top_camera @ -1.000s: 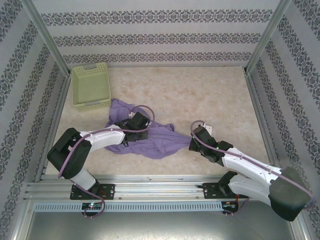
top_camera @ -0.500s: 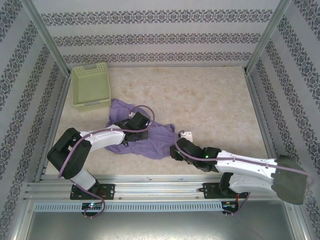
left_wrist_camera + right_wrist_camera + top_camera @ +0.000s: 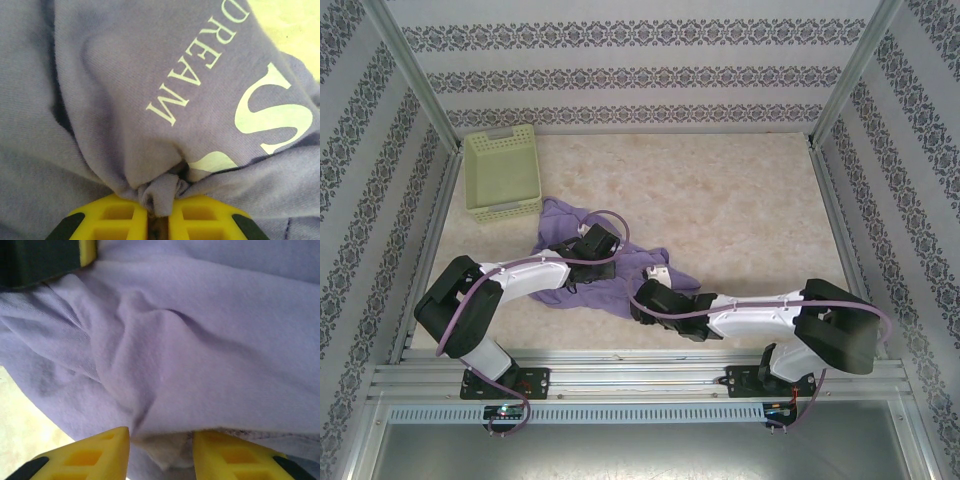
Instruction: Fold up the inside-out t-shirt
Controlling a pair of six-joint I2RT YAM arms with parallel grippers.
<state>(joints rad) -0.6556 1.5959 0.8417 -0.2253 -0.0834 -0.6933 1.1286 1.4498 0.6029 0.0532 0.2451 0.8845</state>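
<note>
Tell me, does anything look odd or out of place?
Yes: the lavender cotton t-shirt lies crumpled in a heap near the pale green basket, not spread flat. The left gripper is shut on a bunched fold beside the white lettering; the right gripper is open over fabric.

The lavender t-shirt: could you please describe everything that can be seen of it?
The soft lavender cotton t-shirt lies crumpled in a heap on the beige marbled table, its far end close by the pale green plastic basket. White printed lettering, including "DREAM", shows on one face. The left yellow-fingered pincer is shut on a bunched fold of it. The right pincer stands open over a wrinkled edge.
</note>
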